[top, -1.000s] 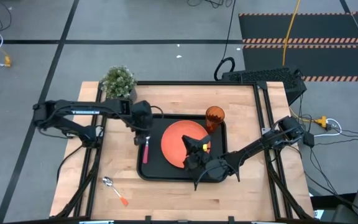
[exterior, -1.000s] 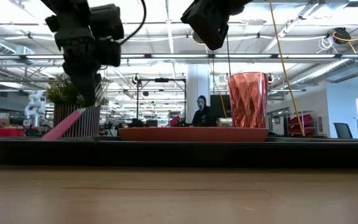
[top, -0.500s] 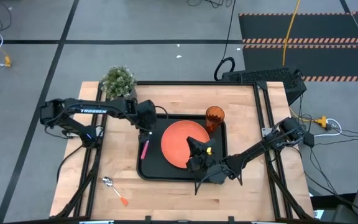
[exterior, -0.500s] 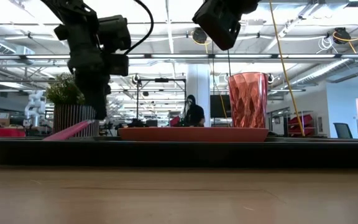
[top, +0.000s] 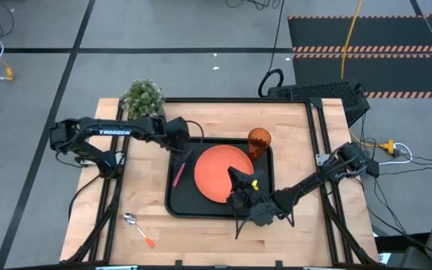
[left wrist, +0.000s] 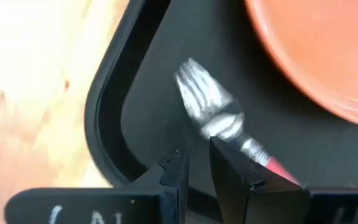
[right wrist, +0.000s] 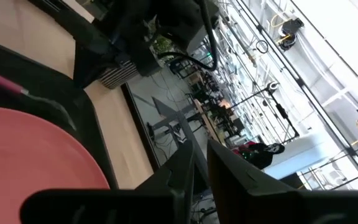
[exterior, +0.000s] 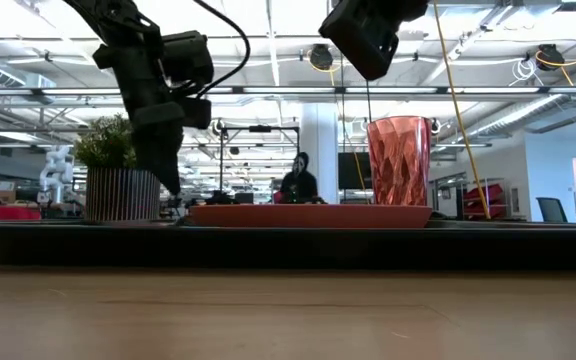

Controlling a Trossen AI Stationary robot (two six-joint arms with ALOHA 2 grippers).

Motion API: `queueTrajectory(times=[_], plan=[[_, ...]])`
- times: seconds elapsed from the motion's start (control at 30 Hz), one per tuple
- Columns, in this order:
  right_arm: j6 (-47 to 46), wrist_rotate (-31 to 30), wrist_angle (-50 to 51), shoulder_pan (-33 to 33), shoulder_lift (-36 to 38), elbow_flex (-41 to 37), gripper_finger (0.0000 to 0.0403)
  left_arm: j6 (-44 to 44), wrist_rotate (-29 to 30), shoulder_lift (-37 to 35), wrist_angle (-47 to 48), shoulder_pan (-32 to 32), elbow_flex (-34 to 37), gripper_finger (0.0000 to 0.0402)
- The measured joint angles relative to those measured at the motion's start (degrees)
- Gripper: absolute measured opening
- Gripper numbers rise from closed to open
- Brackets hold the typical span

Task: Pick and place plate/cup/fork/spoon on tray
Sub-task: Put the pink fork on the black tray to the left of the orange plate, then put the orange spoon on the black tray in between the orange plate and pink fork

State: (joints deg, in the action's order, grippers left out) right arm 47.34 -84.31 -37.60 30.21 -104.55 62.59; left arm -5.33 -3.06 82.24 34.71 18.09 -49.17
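The black tray (top: 180,201) lies mid-table. The orange plate (top: 214,166) sits flat on it, and the amber cup (top: 259,139) stands upright at its far right corner. The pink-handled fork (top: 177,174) lies flat on the tray floor between the left rim and the plate, its tines (left wrist: 197,99) toward the far side. My left gripper (left wrist: 197,168) hovers open, pointing down just over the fork's neck, with nothing between its fingers. My right gripper (top: 232,176) hangs level above the plate's near right part, a narrow gap between its fingers. The orange-handled spoon (top: 137,227) lies on the wood near the table's near left.
A potted green plant (top: 142,97) stands at the table's far left corner, just behind my left arm. Bare wood shows left of the tray and along the near edge. A black frame rail runs around the tabletop.
My left gripper has sunk and shifted toward the tray's far side, tipping more steeply down, and has let go of the fork. The fork, held with its handle slanting a second ago, now lies flat on the tray floor. My right gripper has drifted slightly toward the table's right.
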Motion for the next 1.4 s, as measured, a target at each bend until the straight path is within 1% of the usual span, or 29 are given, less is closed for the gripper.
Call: queueTrajectory(times=[0.13, 0.27, 0.47, 0.57, 0.73, 0.83, 0.9, 1.03, 1.17, 1.27, 1.33, 1.4], plan=[[-0.19, 0.05, 0.19, -0.04, 0.0, 0.0, 0.0036, -2.31, 2.46, 0.88, 1.19, -0.12, -0.01, 0.0067], [-0.17, 0.09, 0.19, -0.04, 0.0, 0.0, 0.0036, -2.46, 5.62, 0.71, 1.71, -0.12, 0.0, 0.0067], [-0.19, 0.32, 0.19, -0.26, 0.0, 0.0, 0.0036, -3.39, 5.5, 0.63, 1.52, -0.99, 0.0, 0.0067], [-0.19, 0.33, 0.19, -0.26, 0.0, 0.0, 0.0036, -3.38, 4.6, 0.63, 1.48, -2.56, 0.0, 0.0067], [-0.2, 0.33, 0.19, -0.25, 0.0, 0.0, 0.0036, -0.72, 4.56, 0.39, 0.42, -5.94, 0.0, 0.0067], [-0.19, 0.22, 0.22, -0.24, 0.0, 0.0, 0.0036, 2.51, 4.52, -0.48, 0.58, -8.72, -0.02, 0.0067], [-0.17, 0.17, 0.32, -0.24, 0.0, -0.02, 0.0036, 4.67, 4.55, -1.07, 2.77, -10.77, -0.02, 0.0067], [0.13, 0.2, 1.27, -0.4, 0.0, -0.02, 0.0036, 5.22, 5.55, -2.5, 6.88, -15.15, -0.02, 0.0067], [5.01, 0.21, 1.3, -1.31, 0.0, -0.02, 0.0036, 4.6, 6.96, -3.86, 9.56, -20.78, -0.04, 0.0067], [8.69, 1.1, 1.09, -2.33, 0.0, -0.02, 0.0036, 1.5, 7.49, -5.09, 13.26, -25.27, -0.04, 0.0067], [9.84, 3.72, 1.2, -3.24, 0.22, -0.02, 0.0036, -2.41, 7.52, -5.96, 17.43, -28.46, -0.16, 0.0067], [10.63, 6.82, 1.17, -4.21, 0.89, -0.04, 0.0036, -8.16, 6.81, -6.45, 23.39, -31.75, -1.29, 0.0067]])
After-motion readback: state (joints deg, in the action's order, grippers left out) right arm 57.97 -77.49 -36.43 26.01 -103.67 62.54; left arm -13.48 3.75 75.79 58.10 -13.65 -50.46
